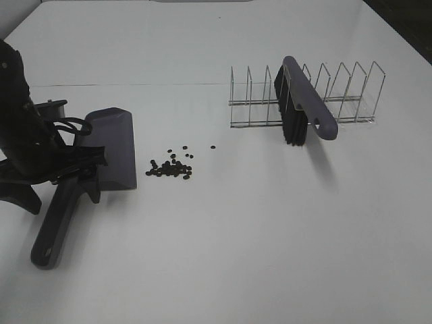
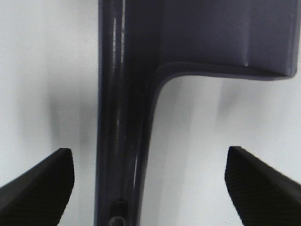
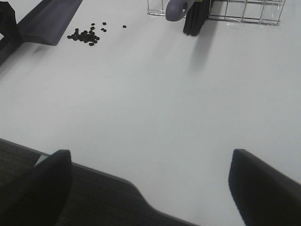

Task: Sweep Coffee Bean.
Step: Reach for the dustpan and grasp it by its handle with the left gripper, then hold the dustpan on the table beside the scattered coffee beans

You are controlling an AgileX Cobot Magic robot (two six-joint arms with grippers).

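Left claw is spread; dustpan handle is straddled, untouched. Coffee beans are heaped on the table, right of that claw. Right claw is spread.

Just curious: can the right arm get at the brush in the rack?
Probably yes: the right gripper is open, bare table lies between, and the brush juts handle-first from the rack.

Bright, even light throws soft shadows on the white table; left wrist view is clear.
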